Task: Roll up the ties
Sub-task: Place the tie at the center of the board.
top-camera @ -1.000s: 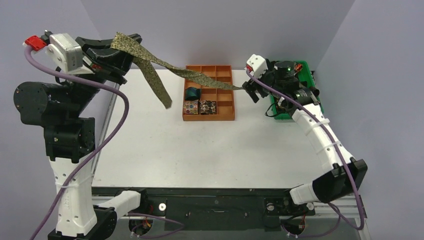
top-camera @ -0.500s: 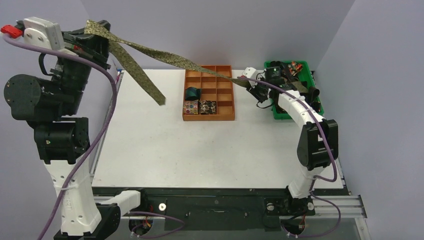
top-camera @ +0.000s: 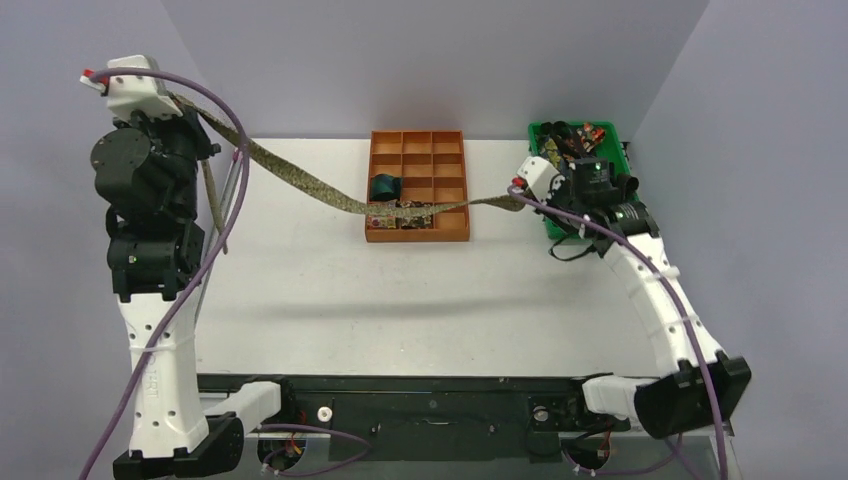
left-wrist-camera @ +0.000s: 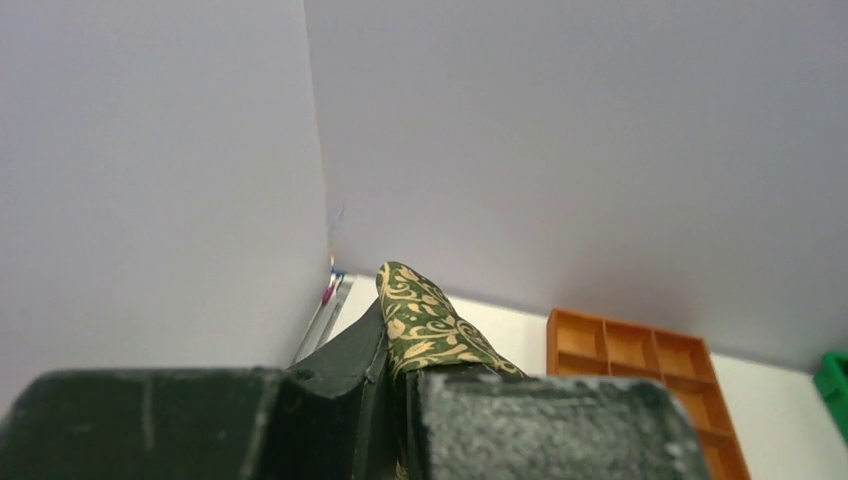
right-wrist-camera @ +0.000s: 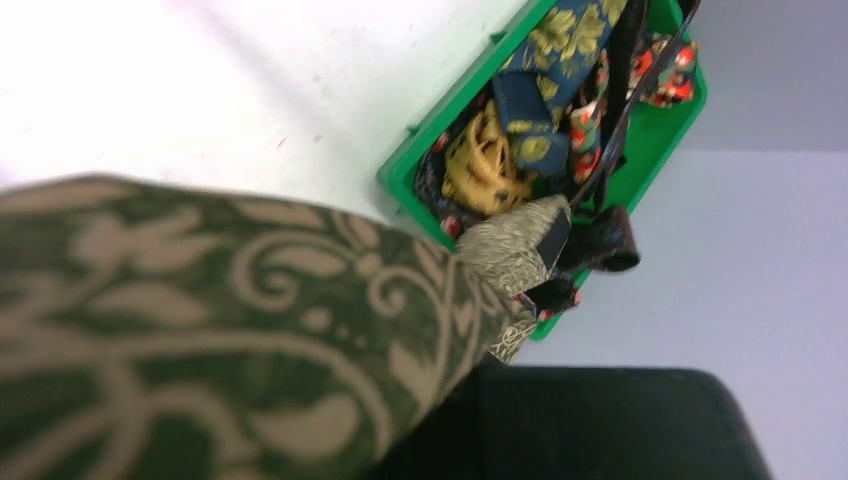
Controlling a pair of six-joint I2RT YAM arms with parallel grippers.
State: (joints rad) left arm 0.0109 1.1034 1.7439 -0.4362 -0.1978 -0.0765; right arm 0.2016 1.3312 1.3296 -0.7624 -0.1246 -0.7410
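Note:
One olive-gold patterned tie [top-camera: 310,183] stretches across the table between both grippers. My left gripper [top-camera: 186,104], raised at the far left, is shut on one part of it [left-wrist-camera: 432,328], and a tail [top-camera: 211,200] hangs below. The strip sags over the front of the orange tray [top-camera: 417,237]. My right gripper [top-camera: 518,197] is shut on the other end [right-wrist-camera: 220,320] beside the green bin. Three rolled ties sit in the tray: a dark teal coil [top-camera: 385,186], a floral one [top-camera: 380,213] and a dark flecked one [top-camera: 416,213].
A green bin [top-camera: 536,130] at the back right holds several loose ties [right-wrist-camera: 500,150]. The bin's rim [right-wrist-camera: 405,170] lies close behind my right gripper. Grey walls stand close on the left, back and right. Purple cables run along both arms.
My right gripper has shut on the tie's end and dropped toward the bin's front. The left arm came lower and nearer the table. The tie now sags above the tray.

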